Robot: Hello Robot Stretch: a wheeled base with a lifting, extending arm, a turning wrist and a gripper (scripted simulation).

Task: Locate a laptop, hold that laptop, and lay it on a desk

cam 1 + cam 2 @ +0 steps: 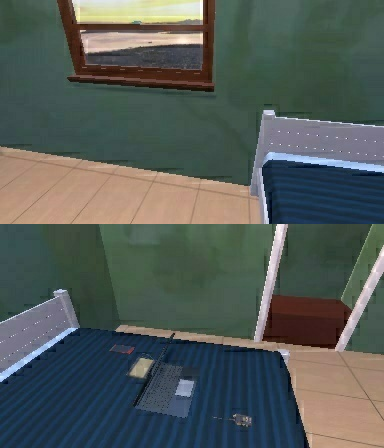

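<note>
Nearest you is the bed (60, 399) under its dark blue cover; the laptop (166, 389) lies flat near the cover's middle; just beyond it you see a small yellowish thing (141, 368) and a small dark one (122, 350); a tiny grey thing (240, 418) lies to the laptop's right; you cannot tell the pincer's state; a red-brown chest (305, 319) stands past the bed; ahead, a brown-framed window (140, 78) sits in the green wall (300, 60).

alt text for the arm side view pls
A grey laptop lies flat on a bed with a dark blue striped cover, a small yellow item just beyond it. A white headboard stands at the left; green walls and a dark red chest lie behind.
</note>
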